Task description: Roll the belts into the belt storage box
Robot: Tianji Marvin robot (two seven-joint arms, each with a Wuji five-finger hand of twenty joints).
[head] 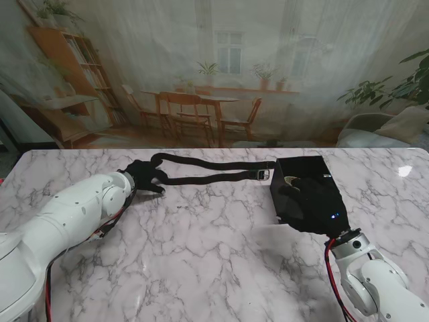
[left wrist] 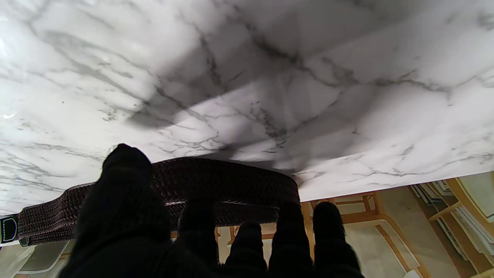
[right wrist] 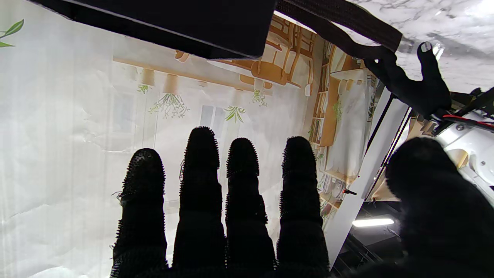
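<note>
While the belt [head: 214, 171] lies stretched out and unrolled across the upper middle of the stand frame, its long axis runs side to side, from a looped end at upper left to the buckle [head: 263, 174] just beside the belt storage box [head: 305, 182] at right of centre. The left hand [head: 144, 176] sits at the looped end, so it is plainly the nearer one for starting a roll; judged from here, the roll would travel rightward along the strap toward the box.

Left hand state: in the left wrist view the fingers [left wrist: 127, 181] straddle the woven strap [left wrist: 216, 181], thumb on one side, the rest on the other. Whether they actually pinch it or merely bracket it I cannot tell.

Right hand [head: 314, 201]: lies over the box, fingers straight and spread in the right wrist view [right wrist: 239, 185], gripping nothing seen. Contact with the box cannot be confirmed.

Hidden or unclear:
- box interior and whether its top is open: dark, covered by the hand
- whether the two strap runs are one doubled belt or two
- marble table [head: 201, 255] otherwise bare near me
</note>
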